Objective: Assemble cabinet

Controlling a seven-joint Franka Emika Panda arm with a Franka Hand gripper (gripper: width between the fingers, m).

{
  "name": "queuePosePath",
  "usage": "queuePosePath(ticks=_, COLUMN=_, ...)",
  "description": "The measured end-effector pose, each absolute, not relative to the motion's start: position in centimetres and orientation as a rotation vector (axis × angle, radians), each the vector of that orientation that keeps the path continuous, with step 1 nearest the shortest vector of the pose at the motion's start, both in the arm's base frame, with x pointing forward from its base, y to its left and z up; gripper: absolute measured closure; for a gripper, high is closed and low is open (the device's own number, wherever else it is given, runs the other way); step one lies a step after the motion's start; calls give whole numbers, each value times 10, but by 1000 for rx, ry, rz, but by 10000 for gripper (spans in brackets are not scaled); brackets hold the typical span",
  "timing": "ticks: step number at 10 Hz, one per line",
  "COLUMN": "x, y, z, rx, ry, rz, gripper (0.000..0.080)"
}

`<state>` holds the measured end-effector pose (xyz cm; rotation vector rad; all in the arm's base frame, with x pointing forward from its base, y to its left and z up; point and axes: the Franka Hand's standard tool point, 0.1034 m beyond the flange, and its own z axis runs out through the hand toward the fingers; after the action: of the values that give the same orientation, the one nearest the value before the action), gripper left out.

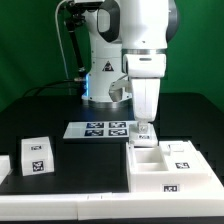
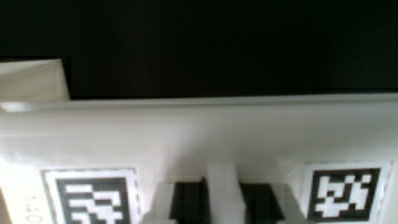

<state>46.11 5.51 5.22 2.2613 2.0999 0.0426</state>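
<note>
The cabinet (image 1: 170, 168), a large white box with inner dividers and square tags, stands on the black table at the exterior view's lower right. My gripper (image 1: 143, 126) reaches straight down to a separate white tagged part at the cabinet's far side, near its corner on the exterior view's left. In the blurred wrist view the gripper (image 2: 222, 200) has its two dark fingertips (image 2: 187, 204) close together on either side of the thin white handle of that part (image 2: 196, 130). It looks shut on that handle. Tags show on either side of the fingertips.
The marker board (image 1: 98, 130) lies behind the cabinet, near the arm's base. A small white tagged part (image 1: 37, 155) stands toward the exterior view's left, and another white piece (image 1: 4, 165) sits at that edge. The table's white front edge (image 1: 60, 208) runs along the bottom.
</note>
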Motion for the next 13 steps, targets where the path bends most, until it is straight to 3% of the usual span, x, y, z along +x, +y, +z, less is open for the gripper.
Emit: queuePosePath(ticks=13, x=468, y=56, z=52, rx=2258, ry=2102, rz=40, gripper=729)
